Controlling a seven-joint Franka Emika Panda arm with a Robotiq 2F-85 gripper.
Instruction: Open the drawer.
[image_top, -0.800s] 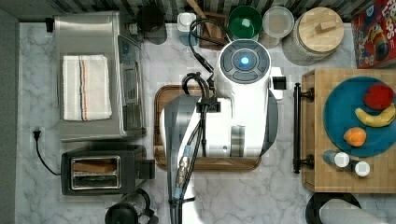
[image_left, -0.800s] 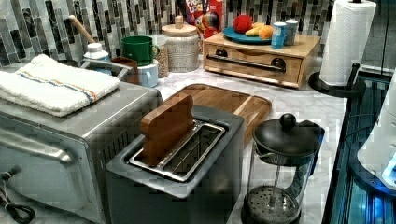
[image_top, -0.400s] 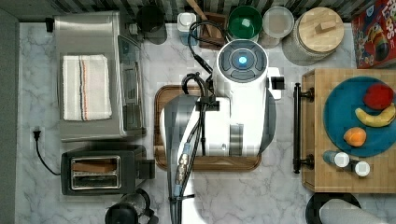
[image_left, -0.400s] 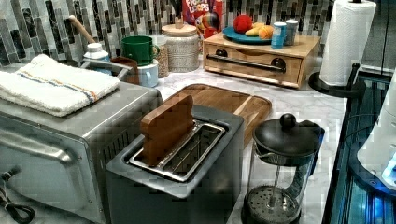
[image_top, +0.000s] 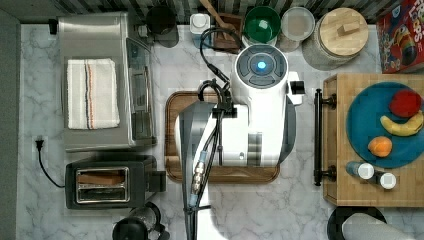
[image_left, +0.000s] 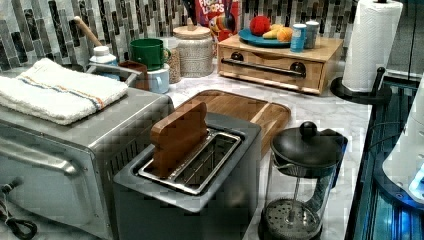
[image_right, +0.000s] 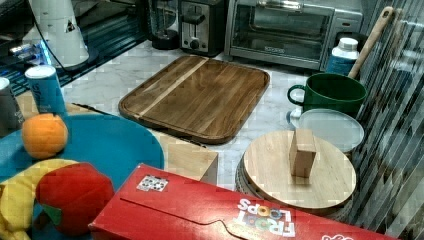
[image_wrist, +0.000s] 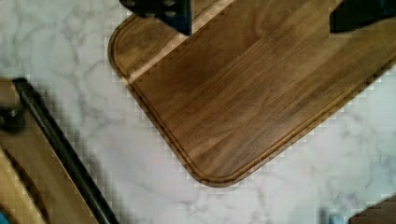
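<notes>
The drawer (image_left: 270, 74) is a light-wood box front with a long black bar handle (image_left: 264, 67), and it sits flush and closed under the butcher-block top. In the top view the handle (image_top: 317, 136) runs along the box's left side, just right of my white arm (image_top: 250, 120). The arm hangs above the dark brown cutting board (image_top: 175, 107). In the wrist view my gripper (image_wrist: 260, 24) is open, its black fingers (image_wrist: 161, 11) wide apart over the board with nothing between them. The handle (image_wrist: 63, 156) lies apart from them, across a strip of marble.
A blue plate (image_top: 365, 125) with fruit and two small cans (image_top: 372, 175) rests on the box top. A toaster oven (image_top: 97, 80), toaster (image_top: 107, 181) and French press (image_left: 300, 180) stand at the top view's left. Mugs, jars and a cereal box (image_top: 400, 35) line the back; a paper towel roll (image_left: 372, 45) stands beside the drawer.
</notes>
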